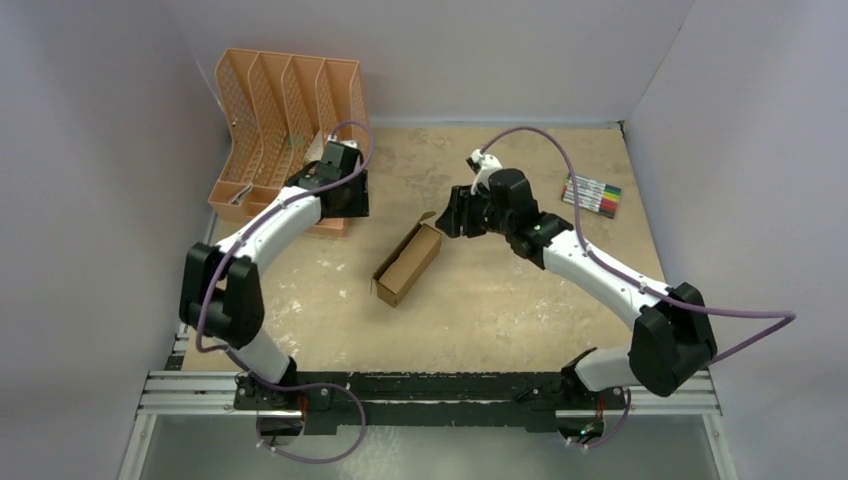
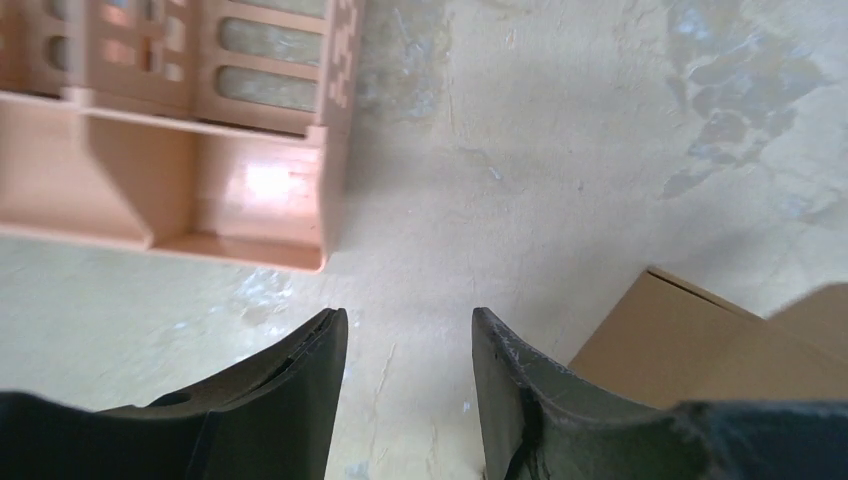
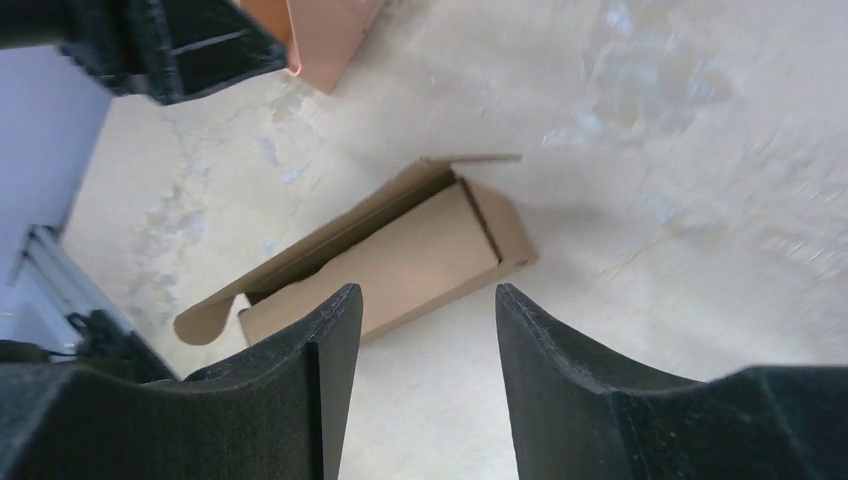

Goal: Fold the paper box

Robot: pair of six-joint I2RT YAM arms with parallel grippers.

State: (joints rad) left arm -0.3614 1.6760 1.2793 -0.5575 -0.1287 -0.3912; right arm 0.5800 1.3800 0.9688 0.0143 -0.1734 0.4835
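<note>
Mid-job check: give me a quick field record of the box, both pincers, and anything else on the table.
box: paper box, carton-shaped, lying mid-table, long flap open
left pincer: open, empty, between organizer and box, touching neither
right pincer: open, empty, near the box's far end, not touching
other: orange organizer far left; markers far right

L gripper [image 2: 410,322] & R gripper [image 3: 428,292]: jaws apart on both, wrists tilted down.

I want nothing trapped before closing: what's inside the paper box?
The paper box shows only a dark, narrow gap under its raised flap, nothing visible in it. Its own panels hide the rest.
</note>
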